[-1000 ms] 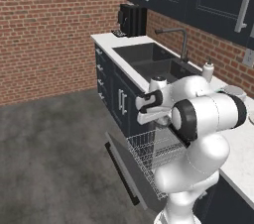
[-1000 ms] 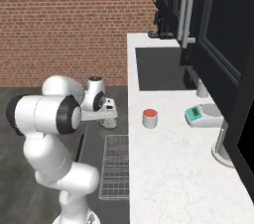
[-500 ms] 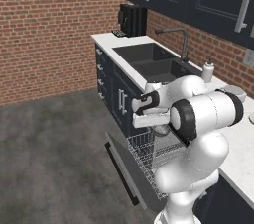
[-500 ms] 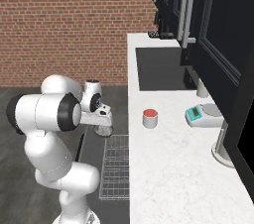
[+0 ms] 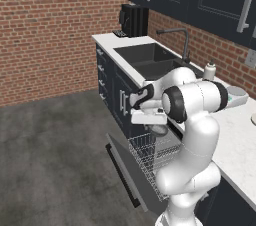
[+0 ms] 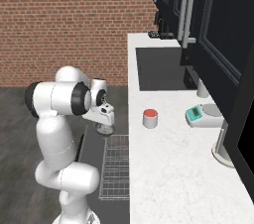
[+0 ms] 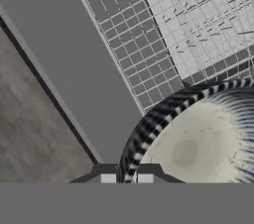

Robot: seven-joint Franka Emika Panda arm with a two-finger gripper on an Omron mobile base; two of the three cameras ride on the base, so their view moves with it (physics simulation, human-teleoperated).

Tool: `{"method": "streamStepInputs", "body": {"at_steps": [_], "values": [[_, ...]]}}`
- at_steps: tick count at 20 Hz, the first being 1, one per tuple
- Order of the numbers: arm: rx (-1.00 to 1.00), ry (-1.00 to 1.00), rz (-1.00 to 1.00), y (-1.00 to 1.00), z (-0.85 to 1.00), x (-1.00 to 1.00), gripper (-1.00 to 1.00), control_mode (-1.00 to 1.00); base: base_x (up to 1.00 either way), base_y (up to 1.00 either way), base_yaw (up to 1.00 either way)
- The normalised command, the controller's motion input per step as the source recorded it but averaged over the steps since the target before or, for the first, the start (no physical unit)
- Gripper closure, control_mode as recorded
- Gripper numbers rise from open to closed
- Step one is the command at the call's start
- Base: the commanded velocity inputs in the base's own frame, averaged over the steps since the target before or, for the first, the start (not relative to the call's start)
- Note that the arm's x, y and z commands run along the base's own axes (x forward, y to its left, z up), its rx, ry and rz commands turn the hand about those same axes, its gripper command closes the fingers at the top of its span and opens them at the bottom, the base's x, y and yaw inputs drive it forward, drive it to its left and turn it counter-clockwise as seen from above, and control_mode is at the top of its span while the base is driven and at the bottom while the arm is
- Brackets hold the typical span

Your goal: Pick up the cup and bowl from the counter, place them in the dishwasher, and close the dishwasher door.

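Hand (image 7: 126,178) clamped on the rim of the bowl (image 7: 198,143); in the hand view the two finger tips sit together on either side of the bowl's striped edge. The bowl hangs under the hand just above the wire rack (image 5: 152,150) of the dishwasher (image 6: 115,168), near the rack's outer front corner, not yet touching it as far as I can tell. In the left base view the bowl (image 5: 159,130) shows as a small grey dish under the hand (image 5: 148,118); in the right base view the same, bowl (image 6: 105,129) beside the desk edge, over the rack.

Dishwasher door (image 5: 131,167) is folded down flat and open, rack pulled out over it. Rack looks bare, nothing seated in it.

Cup (image 6: 150,118) stands upright on the desk (image 6: 173,168), well apart from the rack, on the near side of the sink (image 6: 158,69), left of the teal kitchen scale (image 6: 201,115). Untouched.

Progress, judging from this: bowl picked up and carried to the dishwasher, release into the rack not yet done. Left: lower and let go of the bowl, fetch the cup from the desk, put it in the rack, push the rack in if needed, swing the door up shut. Roughly a third through.
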Motion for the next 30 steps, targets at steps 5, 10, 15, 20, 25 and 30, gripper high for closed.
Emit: {"method": "streamStepInputs", "body": {"at_steps": [5,10,15,20,25,30], "values": [[-0.09,0.00,-0.29,0.01,-0.38,0.30,1.00,-1.00,0.00,0.00,0.00],[-0.03,0.00,-0.16,0.00,-0.30,0.22,1.00,-1.00,0.00,0.00,0.00],[0.00,-0.01,0.00,-0.11,-0.46,0.00,1.00,-1.00,0.00,0.00,0.00],[-0.05,-0.02,0.02,0.00,-0.50,0.00,1.00,-1.00,0.00,0.00,0.00],[-0.07,-0.02,0.00,0.00,-0.41,0.05,1.00,-1.00,0.00,0.00,0.00],[-0.04,-0.06,0.00,-0.04,-0.33,0.17,1.00,-1.00,0.00,0.00,0.00]]}}
